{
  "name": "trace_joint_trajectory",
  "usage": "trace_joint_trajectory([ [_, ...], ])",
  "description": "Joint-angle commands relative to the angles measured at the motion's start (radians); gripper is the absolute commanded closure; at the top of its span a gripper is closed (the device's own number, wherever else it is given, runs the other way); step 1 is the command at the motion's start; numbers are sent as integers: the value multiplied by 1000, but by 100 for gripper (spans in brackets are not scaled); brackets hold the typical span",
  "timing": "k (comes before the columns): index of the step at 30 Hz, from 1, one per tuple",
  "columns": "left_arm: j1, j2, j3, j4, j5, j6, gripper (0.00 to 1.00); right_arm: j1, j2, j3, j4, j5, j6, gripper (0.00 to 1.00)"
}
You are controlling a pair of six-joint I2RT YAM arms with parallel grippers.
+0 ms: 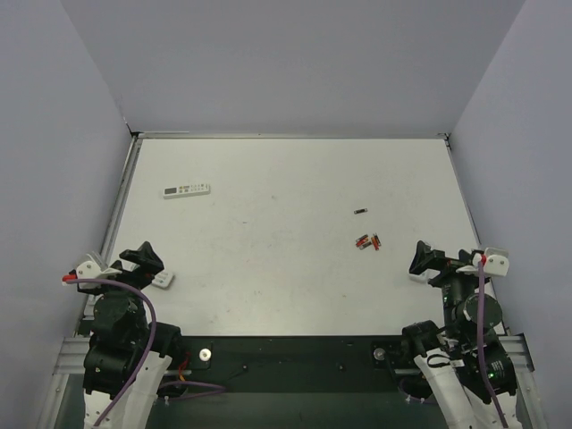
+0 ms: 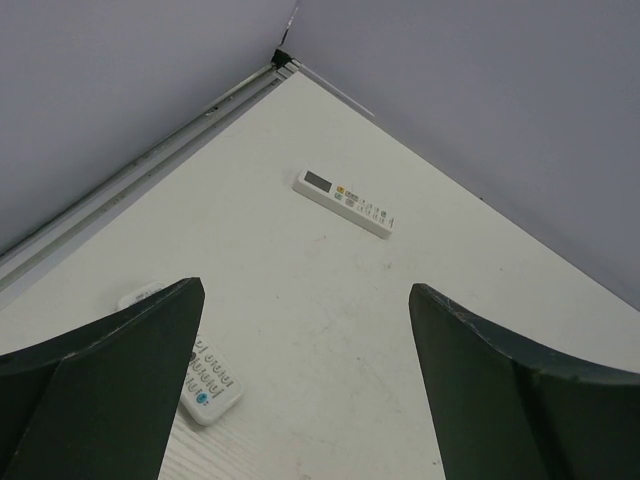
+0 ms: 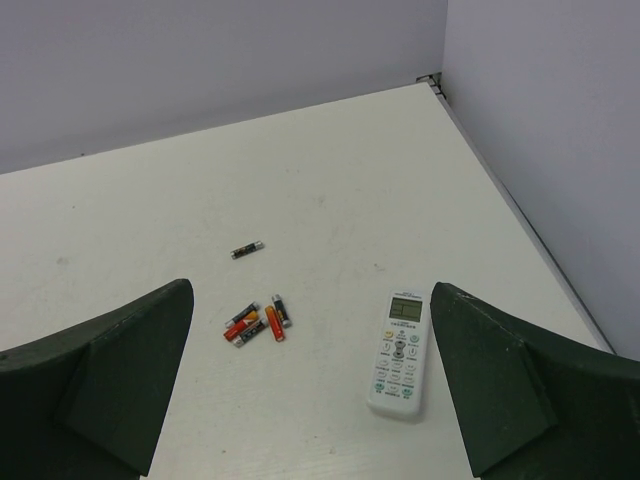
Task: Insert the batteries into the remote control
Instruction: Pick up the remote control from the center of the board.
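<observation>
Batteries (image 3: 255, 322) lie loose mid-frame, remote control (image 2: 213, 385) sits lower left. Left gripper (image 2: 305, 292) and right gripper (image 3: 312, 288) have fingers spread, empty. Nothing loaded yet.

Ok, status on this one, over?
Left pincer and right pincer open, empty. Batteries loose on table, right side. Remote flat by left pincer. Display remotes aside, nothing blocking.

We find the batteries (image 1: 367, 241) right of the table's (image 1: 268, 277) middle, the remote control (image 1: 163, 280) by its left edge, a second remote (image 1: 186, 189) behind it.
</observation>
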State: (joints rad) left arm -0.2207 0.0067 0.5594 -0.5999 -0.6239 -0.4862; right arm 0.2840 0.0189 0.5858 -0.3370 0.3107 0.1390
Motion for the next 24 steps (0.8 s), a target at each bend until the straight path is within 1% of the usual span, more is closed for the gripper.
trace_joint_trajectory([
  [1,9,-97,7,23,27,0,5,7,135,95,-29,4,82,0],
  [3,7,-97,8,15,38,-3,5,7,209,143,-112,47,148,0],
  [4,9,-99,11,15,41,-8,5,7,293,190,-146,69,172,0],
  [6,7,-99,13,12,50,-9,5,9,383,239,-245,141,252,0],
  [7,7,-100,14,14,52,-9,5,7,473,258,-281,155,278,0],
  [8,9,-100,16,8,58,-8,5,4,516,294,-310,174,307,0],
  [9,9,-102,19,6,61,-9,5,4,559,310,-366,186,354,0],
  [10,7,-105,20,3,62,-11,5,1,637,321,-385,183,375,0],
  [12,7,-108,20,-3,73,-12,5,-23,706,333,-427,177,419,0],
  [13,7,-108,23,-6,75,-11,5,-38,766,330,-438,168,476,0],
  [14,7,-109,23,-5,81,-12,5,-58,789,325,-439,151,491,0],
  [15,7,-109,22,-3,82,-11,5,-119,815,310,-435,130,511,0],
  [16,6,-111,23,-1,84,-11,5,-149,863,301,-430,111,545,0],
  [18,3,-111,23,3,87,-9,5,-228,912,263,-407,131,588,2],
  [20,-9,-113,22,9,89,-5,5,-261,986,253,-393,119,644,2],
  [22,-22,-113,20,12,87,0,5,-275,1067,256,-360,93,660,2],
  [24,-31,-113,16,17,87,0,5,-279,1131,263,-329,129,679,2],
])
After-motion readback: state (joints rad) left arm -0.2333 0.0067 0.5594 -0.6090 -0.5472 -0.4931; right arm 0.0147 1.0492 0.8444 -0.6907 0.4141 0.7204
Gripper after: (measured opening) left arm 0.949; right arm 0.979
